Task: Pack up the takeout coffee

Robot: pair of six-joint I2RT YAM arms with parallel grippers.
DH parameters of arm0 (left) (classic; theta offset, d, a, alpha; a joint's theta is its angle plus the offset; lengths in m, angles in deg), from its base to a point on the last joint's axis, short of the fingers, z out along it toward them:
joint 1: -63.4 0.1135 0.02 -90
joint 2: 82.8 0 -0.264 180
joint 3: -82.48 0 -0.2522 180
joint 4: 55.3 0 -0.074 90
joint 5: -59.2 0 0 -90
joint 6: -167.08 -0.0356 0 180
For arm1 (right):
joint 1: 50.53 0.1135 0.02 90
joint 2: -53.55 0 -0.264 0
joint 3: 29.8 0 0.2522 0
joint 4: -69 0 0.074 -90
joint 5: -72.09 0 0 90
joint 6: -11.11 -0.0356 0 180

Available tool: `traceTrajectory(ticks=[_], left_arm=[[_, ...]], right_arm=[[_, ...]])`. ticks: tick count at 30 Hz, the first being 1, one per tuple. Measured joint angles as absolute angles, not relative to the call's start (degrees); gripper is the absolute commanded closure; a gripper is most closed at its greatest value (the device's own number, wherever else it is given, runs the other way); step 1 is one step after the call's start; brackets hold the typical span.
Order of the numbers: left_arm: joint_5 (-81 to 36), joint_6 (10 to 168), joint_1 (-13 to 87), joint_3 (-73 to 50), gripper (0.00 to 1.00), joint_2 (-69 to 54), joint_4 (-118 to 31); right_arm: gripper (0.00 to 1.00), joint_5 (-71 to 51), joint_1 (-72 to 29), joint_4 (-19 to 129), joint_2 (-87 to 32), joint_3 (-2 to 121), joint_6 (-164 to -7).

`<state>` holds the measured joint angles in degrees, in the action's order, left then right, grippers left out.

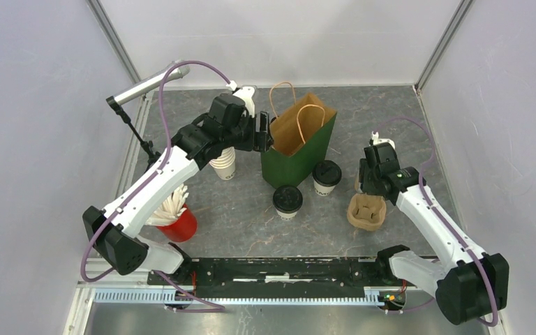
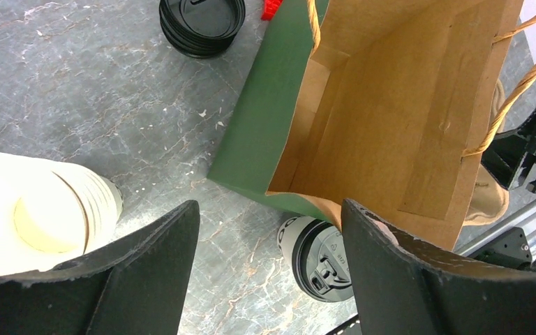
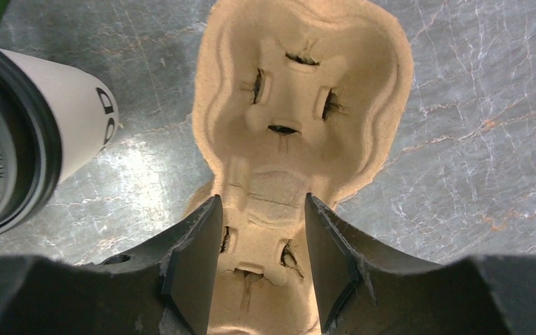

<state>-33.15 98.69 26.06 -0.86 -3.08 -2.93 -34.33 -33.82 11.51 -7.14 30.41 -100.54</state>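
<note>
top view / step: judging by the poses, the right arm is going for the pulp carrier [image 1: 366, 213] and the left arm is tending the green bag [image 1: 296, 143]; nothing packed yet.
top view / coffee: two lidded cups stand on the table [image 1: 391, 112], near cup [image 1: 287, 201] in front of the bag, far cup [image 1: 326, 176] just beside its right corner. Both outside bag and carrier.
top view / left gripper [image 1: 264, 134]: at the bag's left rim, with the lidless cup stack [image 1: 223, 165] close below the arm.
top view / right gripper [image 1: 364, 187]: over the carrier's middle.
left wrist / jaws: wide apart, holding nothing; the bag mouth gapes ahead, brown inside, one lidded cup below its corner. Black lid pile [image 2: 202, 24] well off.
left wrist / tip: take the rim only and keep the mouth wide; don't sweep the stack or tip the bag.
right wrist / jaws: part-way apart, astride the carrier's middle ridge; I see no firm pinch yet.
right wrist / tip: centre on the ridge, clamp square, lift level; the lidded cup sits near on the left, so go straight up, no swing.
</note>
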Motion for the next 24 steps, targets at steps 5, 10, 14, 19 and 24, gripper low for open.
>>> traceTrajectory(ticks=[5,10,14,19,24], left_arm=[[-31.8,97.1,26.1,-0.9,0.21,-2.1,-2.9],[-30.3,97.0,26.1,-0.9,0.25,-1.3,-2.9],[-29.0,97.1,26.1,-0.7,0.29,-1.2,-2.9],[-27.0,97.1,26.1,0.1,0.35,-1.2,-3.0],[-24.7,97.3,26.1,0.1,0.36,-1.8,-3.0]], right_arm=[[0.48,-34.2,-35.1,11.5,-7.2,28.8,-100.6],[0.56,-33.9,-35.9,12.0,-7.2,28.1,-100.6],[0.58,-33.3,-36.3,13.1,-7.2,27.3,-100.6],[0.54,-33.2,-36.6,13.5,-7.2,27.2,-100.5],[0.53,-33.1,-37.4,14.6,-7.4,27.2,-100.5]])
